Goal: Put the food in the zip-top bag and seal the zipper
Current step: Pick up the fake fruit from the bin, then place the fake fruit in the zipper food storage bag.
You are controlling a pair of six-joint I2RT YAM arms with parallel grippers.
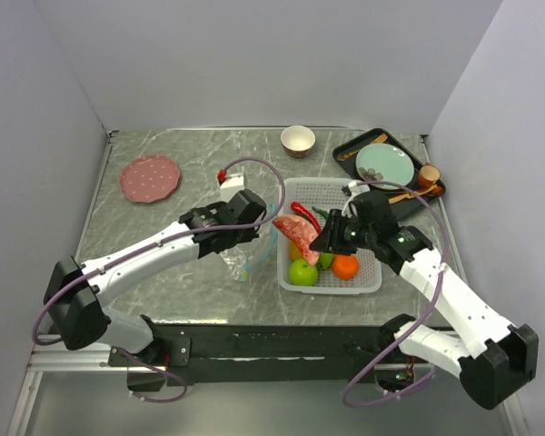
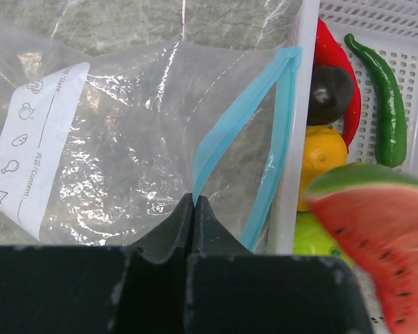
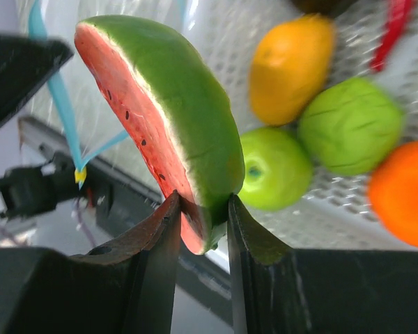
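Your right gripper [image 3: 202, 209] had its fingers narrowed on the watermelon slice [image 3: 171, 118], a smooth wedge with glossy green rind and seeded red flesh. It hung over the perforated white basket [image 2: 296, 83], seemingly near its left wall. Your left gripper [image 2: 194, 203] had its fingers pressed together on the teal zipper [image 2: 226, 136] of the crinkled clear zip-top bag [image 2: 118, 139]. The bag hung over the marbled table [image 1: 136, 213], its gaping mouth touching the basket.

Right tool [image 3: 200, 223] pinching watermelon slice [image 3: 164, 118] above white basket [image 3: 265, 42], teal zipper [image 3: 59, 104] at left
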